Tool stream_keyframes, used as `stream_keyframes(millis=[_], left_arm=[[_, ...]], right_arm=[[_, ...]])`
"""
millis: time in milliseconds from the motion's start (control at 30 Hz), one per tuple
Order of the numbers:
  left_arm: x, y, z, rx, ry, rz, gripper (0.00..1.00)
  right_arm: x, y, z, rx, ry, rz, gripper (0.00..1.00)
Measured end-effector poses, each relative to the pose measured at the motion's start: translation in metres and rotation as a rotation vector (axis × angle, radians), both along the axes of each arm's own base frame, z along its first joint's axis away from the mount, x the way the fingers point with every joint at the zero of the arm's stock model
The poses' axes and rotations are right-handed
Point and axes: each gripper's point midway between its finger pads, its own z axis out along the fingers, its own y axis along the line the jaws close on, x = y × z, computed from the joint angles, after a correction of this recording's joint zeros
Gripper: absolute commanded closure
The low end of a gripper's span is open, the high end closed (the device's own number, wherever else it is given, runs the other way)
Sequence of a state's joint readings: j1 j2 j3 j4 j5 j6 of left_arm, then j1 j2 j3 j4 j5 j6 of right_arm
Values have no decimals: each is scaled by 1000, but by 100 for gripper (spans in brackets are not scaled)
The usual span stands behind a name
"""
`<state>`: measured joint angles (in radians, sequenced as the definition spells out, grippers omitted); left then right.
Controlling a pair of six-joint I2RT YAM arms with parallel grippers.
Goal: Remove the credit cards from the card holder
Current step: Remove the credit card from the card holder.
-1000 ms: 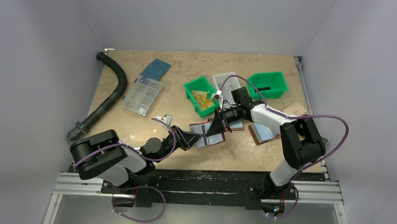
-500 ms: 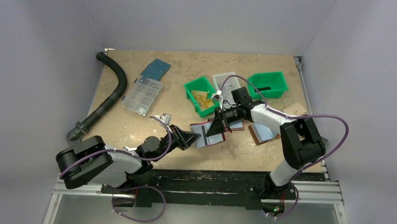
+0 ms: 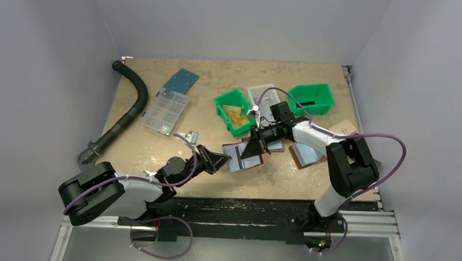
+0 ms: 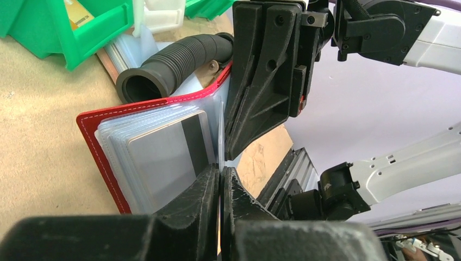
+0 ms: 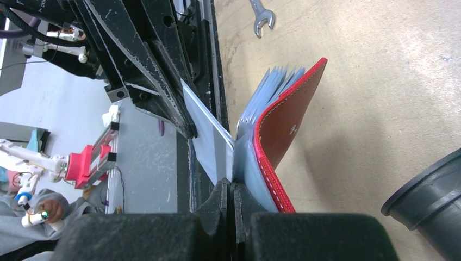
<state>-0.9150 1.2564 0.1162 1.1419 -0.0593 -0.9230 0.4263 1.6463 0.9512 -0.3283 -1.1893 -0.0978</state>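
Observation:
The card holder [image 3: 243, 157] is held open in the air above the front middle of the table, its red cover [image 5: 285, 130] and pale pocket leaves fanned out. My right gripper [image 5: 232, 185] is shut on one of its pocket leaves from the far side. My left gripper [image 4: 221, 174] comes from the near left and is shut on the edge of a pale blue-grey credit card [image 5: 209, 144] that spans the gap between both grippers. Another credit card [image 4: 163, 160], with a dark stripe, sits in a pocket on the left half. In the top view the left gripper [image 3: 226, 160] and right gripper [image 3: 248, 154] almost meet.
Two green bins [image 3: 235, 110] [image 3: 311, 98] and a white bin [image 3: 263, 97] stand behind the holder. Brown folders [image 3: 306, 153] lie to its right. A clear compartment box [image 3: 165, 112], a blue plate [image 3: 181, 80] and a black hose [image 3: 128, 109] are at the left. A wrench [image 5: 262, 19] lies near the left arm.
My left gripper's jaws have closed onto the card edge, and the left arm's rear links have shifted left and lower. The right arm and the holder have stayed put.

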Motion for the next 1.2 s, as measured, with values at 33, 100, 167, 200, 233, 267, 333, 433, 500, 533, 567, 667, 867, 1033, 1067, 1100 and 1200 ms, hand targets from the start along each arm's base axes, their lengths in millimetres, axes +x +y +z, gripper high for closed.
stream_keyframes(millis=[33,100,167,200,233,267,333,433,500,533,567,667,867,1033,1067,1100,1200], left_arm=[[0,0,-1,1,2,0,100],[1,1,-1,2,3,-5,100],[1,1,-1,2,2,-11,100],[1,2,-1,2,3,-14,100],[2,2,-2,3,4,-17,100],[2,2,-2,3,5,-18,100],[3,3,-4,6,9,-22,100],[3,4,-8,10,18,-26,100],[2,6,-16,22,31,-28,100],[0,8,-23,35,44,-29,100],[-2,10,-31,53,60,-30,100],[-5,15,-47,84,91,-35,100],[-7,14,-55,94,104,-57,100],[-10,10,-53,78,90,-86,100],[-10,9,-53,73,86,-92,100],[-11,8,-51,68,81,-96,100],[-11,6,-45,47,59,-107,100]], right_arm=[[0,0,0,-1,0,-1,100],[0,0,-1,-2,-4,0,100],[0,0,-1,-1,-6,1,100],[0,0,-1,-1,-5,2,100],[0,0,-1,-1,-6,2,100],[0,0,-1,-2,-7,2,100],[0,-1,-1,-4,-9,1,100],[1,-1,-4,-17,-19,-3,100],[4,-3,-9,-38,-35,-11,100],[4,-4,-10,-44,-41,-13,100],[6,-6,-13,-57,-51,-18,100],[8,-10,-19,-87,-67,-27,100],[8,-12,-26,-108,-76,-21,99],[-8,-7,-27,-87,-66,48,80],[-12,-5,-26,-78,-66,66,77],[-14,-3,-25,-75,-67,79,73],[-20,1,-23,-63,-73,107,64]])
